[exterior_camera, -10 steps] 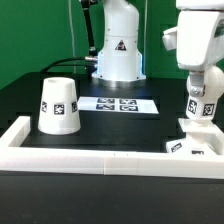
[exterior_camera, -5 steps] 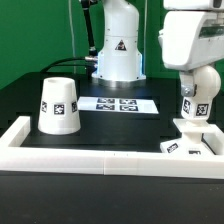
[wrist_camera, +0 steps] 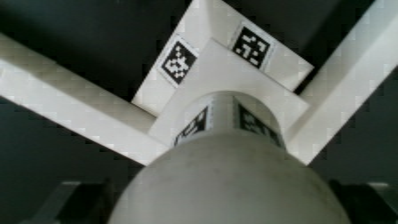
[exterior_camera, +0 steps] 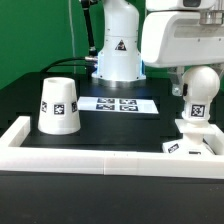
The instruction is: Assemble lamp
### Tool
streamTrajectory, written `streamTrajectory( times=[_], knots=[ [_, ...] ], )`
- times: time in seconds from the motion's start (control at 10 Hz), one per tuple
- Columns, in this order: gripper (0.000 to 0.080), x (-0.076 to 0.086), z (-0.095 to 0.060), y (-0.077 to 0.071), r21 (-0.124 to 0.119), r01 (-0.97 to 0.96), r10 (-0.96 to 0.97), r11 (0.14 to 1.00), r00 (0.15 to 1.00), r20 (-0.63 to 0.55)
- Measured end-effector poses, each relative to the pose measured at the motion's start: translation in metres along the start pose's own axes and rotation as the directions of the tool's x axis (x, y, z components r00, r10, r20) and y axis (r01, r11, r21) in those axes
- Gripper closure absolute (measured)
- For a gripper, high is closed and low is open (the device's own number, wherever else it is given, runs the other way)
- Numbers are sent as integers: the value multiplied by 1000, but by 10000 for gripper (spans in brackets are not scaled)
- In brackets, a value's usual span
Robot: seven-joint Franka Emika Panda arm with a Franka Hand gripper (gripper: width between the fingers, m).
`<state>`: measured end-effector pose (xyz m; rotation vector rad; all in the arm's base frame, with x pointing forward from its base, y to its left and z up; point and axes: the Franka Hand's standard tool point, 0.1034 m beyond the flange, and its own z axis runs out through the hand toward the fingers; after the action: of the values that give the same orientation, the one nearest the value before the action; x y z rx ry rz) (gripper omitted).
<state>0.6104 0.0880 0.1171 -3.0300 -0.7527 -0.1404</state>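
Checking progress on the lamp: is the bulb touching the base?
Touching. The exterior view shows the bulb standing upright on the base, no gap between them.

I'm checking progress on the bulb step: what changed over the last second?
The arm above the bulb swung toward the exterior view's left and looms larger. The bulb stands on the lamp base as before; it is gripped. Shade and marker board stayed put.
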Motion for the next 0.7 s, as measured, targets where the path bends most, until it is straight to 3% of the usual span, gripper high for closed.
streamTrajectory(
  times=[0.4, 0.7],
  knots=[
    [222, 0, 0, -1, 4, -277, 277, 961, 961, 0],
    [222, 2, 0, -6, 5, -553, 553, 833, 833, -4]
  ],
)
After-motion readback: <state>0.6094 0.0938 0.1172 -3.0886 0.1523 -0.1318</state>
